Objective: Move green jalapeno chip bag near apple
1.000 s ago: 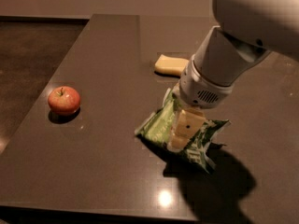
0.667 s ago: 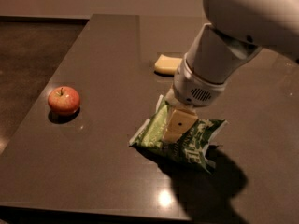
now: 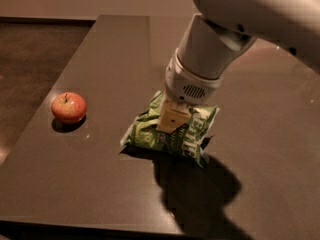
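Transport step: our tool (image 3: 172, 120) gripped the wrinkly green foil jalapeno chip bag (image 3: 148, 135) midway on the dark table (image 3: 110, 59).
The small round red apple (image 3: 68, 107) lay well apart; next, we judged, carry toward it, then release.

A dark, glossy brown surface (image 3: 100, 194) fills most of the view, its left edge running back at an angle beside darker floor. A small red apple (image 3: 68, 107) sits on it near that left edge, with a shadow under it. Well to the apple's right is the green jalapeno chip bag (image 3: 147, 134), crumpled, with the end effector (image 3: 173, 119) clamped onto its middle from above. Whether the bag rests on the surface, I cannot tell
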Action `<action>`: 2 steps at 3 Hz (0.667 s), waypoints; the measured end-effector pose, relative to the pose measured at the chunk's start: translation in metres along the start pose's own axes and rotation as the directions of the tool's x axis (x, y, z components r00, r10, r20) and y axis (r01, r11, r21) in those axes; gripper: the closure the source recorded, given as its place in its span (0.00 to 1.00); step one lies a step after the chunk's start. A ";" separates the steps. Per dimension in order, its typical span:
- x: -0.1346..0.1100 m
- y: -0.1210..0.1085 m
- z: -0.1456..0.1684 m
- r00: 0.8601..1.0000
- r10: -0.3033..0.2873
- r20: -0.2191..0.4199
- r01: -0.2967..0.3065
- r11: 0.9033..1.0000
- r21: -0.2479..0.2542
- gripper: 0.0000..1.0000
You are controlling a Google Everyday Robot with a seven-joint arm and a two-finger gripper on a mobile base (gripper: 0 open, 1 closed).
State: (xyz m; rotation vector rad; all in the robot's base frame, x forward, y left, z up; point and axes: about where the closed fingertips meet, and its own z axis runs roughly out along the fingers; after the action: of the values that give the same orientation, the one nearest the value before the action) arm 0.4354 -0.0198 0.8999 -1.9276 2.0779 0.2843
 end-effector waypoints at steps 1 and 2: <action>-0.034 -0.006 -0.004 0.998 -0.054 0.028 0.054 0.999 -0.003 1.00; -0.068 -0.011 -0.007 0.993 -0.107 0.057 0.108 0.994 -0.007 1.00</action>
State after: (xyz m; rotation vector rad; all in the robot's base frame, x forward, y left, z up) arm 0.4503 0.0405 0.9299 -2.0054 1.9328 0.3216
